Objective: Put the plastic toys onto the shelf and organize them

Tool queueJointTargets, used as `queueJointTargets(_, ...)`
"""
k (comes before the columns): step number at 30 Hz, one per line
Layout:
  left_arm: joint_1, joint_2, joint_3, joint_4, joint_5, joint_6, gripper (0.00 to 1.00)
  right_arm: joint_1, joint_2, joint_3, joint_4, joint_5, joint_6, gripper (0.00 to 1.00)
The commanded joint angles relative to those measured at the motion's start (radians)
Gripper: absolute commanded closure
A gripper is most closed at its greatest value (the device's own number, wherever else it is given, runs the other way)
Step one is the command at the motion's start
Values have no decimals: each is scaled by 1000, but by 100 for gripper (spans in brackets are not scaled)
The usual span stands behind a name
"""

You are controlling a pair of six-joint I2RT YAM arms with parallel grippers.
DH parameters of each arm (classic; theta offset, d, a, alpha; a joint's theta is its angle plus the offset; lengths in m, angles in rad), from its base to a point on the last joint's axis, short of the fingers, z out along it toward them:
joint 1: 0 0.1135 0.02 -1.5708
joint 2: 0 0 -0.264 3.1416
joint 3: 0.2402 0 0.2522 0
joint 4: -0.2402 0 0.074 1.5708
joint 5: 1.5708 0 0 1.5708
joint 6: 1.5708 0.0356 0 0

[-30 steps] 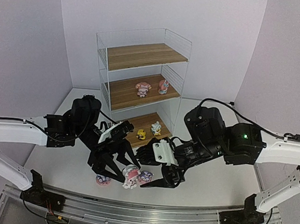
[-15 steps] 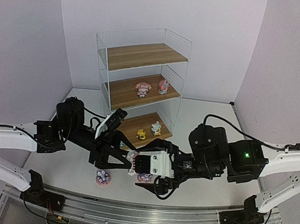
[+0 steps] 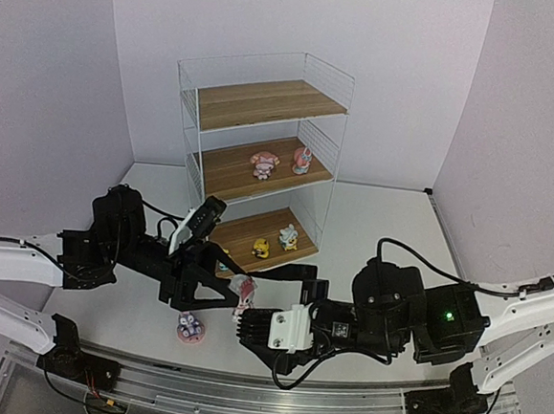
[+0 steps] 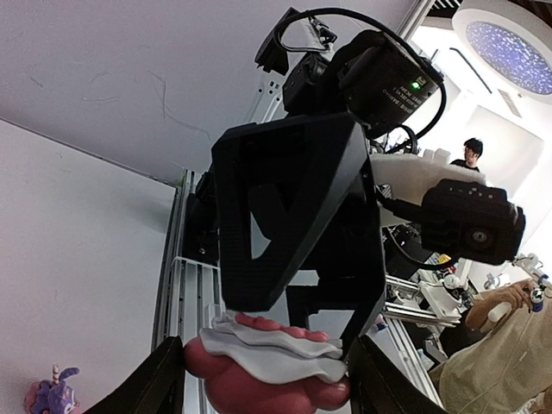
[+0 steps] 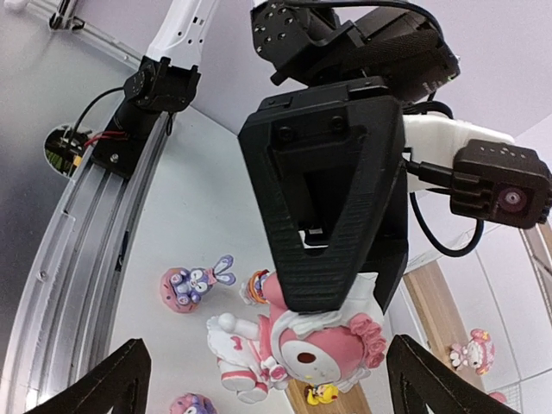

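Pinching a pink-and-white figurine (image 4: 267, 384) between the left fingers (image 4: 168, 388), partway closed around its body, clear above the table (image 3: 381, 225) and near the front of the shelf (image 3: 266, 104). With the right fingers (image 5: 121, 384) wide apart and empty, flanking that same figurine without touching it.

Judging the step as passing this toy to the right hand. Close the right fingers on it first, taking care not to snag the frilled skirt or the ears. Hold the left still with the squeeze unchanged until the right has gripped, then release the toy; looks hard and slick, so probably prone to twisting if bumped. With the right, enter level between the wire posts. Set down upright beside the middle-board toys (image 3: 264, 164), or by the bottom-board toys (image 3: 288, 237), without knocking either group. Leave the purple bunny (image 3: 190, 328) on the table for a later trip.

Finding no readable brand or label on toys or shelf. Small pale print by the green light (image 4: 417, 84) on the right arm, too fine to make out.
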Motion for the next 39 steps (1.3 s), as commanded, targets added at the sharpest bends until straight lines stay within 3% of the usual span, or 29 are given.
queueJointTargets(1,5,-62,-11,36,-46,67,100,6,-114,-40,48,-68,242,3)
queueJointTargets(6,5,-102,-9,-2,-117,133,100,6,-186,-91,56,34,661,3)
queueJointTargets(10,5,-83,26,-44,-114,160,100,6,-176,-83,59,48,838,8)
queueJointTargets(17,5,-20,54,1,-81,145,100,6,-51,6,58,81,891,19)
queueJointTargets(32,5,-24,50,32,-37,131,100,2,59,68,59,200,936,33)
queueJointTargets(39,5,-29,39,57,-17,124,100,-23,71,76,59,121,984,43)
